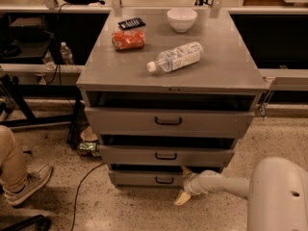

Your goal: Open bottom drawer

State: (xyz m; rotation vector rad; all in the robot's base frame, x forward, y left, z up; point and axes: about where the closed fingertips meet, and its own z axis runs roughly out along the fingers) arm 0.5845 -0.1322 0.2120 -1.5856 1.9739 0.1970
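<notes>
The grey cabinet [168,76] has three drawers, each slightly ajar. The bottom drawer [144,178] is the lowest and shortest, with a small black loop handle [164,180]. My gripper [183,186] is at floor level against the right part of the bottom drawer's front, just right of the handle. Its fingers are spread: one fingertip [180,199] points down toward the floor, and the other reaches up to the dark gap above the drawer front. It holds nothing. My white arm [226,185] comes in from the lower right.
On the cabinet top lie a plastic bottle [175,57], a white bowl [182,19], an orange-red soda can [128,39] and a black object [131,23]. A person's leg and shoe [21,182] are at the left. A cable [82,186] and a small can [88,147] lie on the floor.
</notes>
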